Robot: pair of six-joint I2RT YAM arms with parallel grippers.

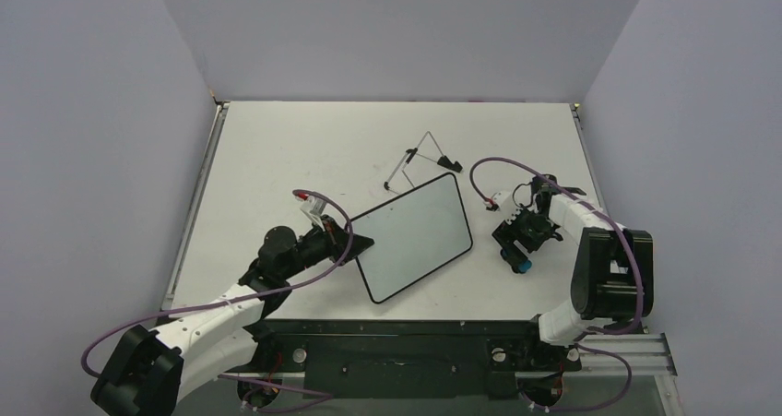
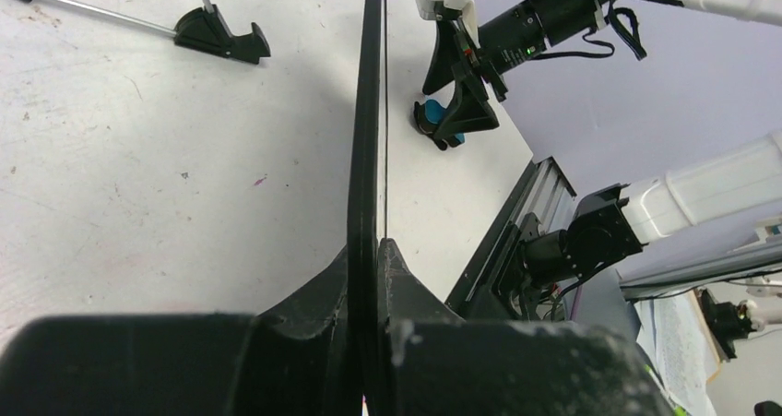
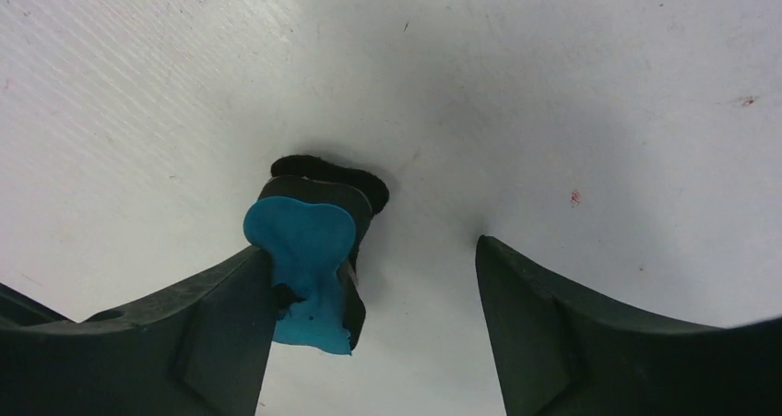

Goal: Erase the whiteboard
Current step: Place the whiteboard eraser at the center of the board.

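The whiteboard [image 1: 415, 236] is white with a thin black frame and its face looks wiped. It is tilted, with my left gripper [image 1: 355, 243] shut on its near left edge. In the left wrist view the board's edge [image 2: 369, 112] runs straight up from between the closed fingers of the left gripper [image 2: 378, 250]. My right gripper [image 1: 521, 257] points down at the table to the right of the board, and its jaws stand open. A small blue-and-black eraser [image 3: 309, 250] rests on the table, leaning against the left finger [image 3: 212, 324]. The other finger stands well apart from it.
A thin wire easel stand [image 1: 420, 162] with black feet lies behind the board. A metal rail [image 1: 627, 347] runs along the table's front right. Grey walls close in the left, back and right sides.
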